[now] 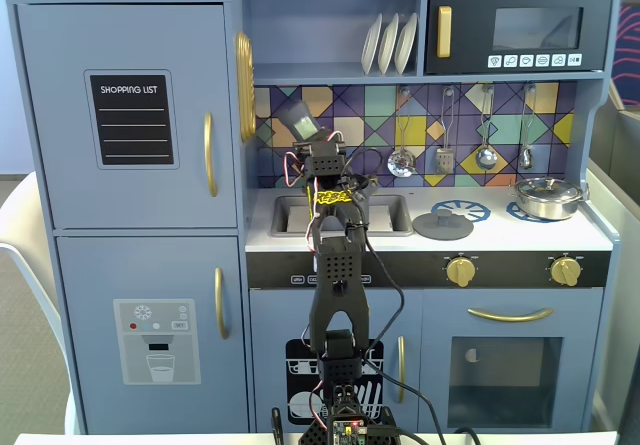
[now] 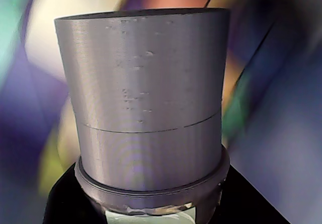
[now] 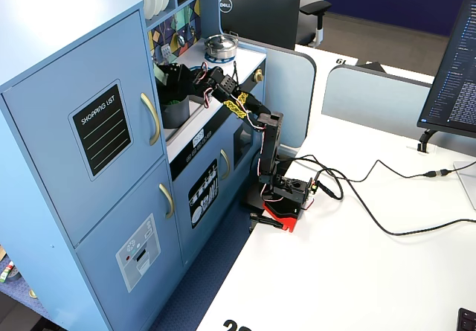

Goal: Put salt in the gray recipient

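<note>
Against blurred tiles, the gray ridged salt point(image 2: 146, 108) stands tilted.

**Arm stretched up, jaws clamped**

The arm point(image 1: 335, 295) reaches up and forward from its base, wrist raised and tipped back. The gripper point(image 1: 305, 130) is closed around the salt point(image 2: 143, 108), holding it tilted up high.
</note>
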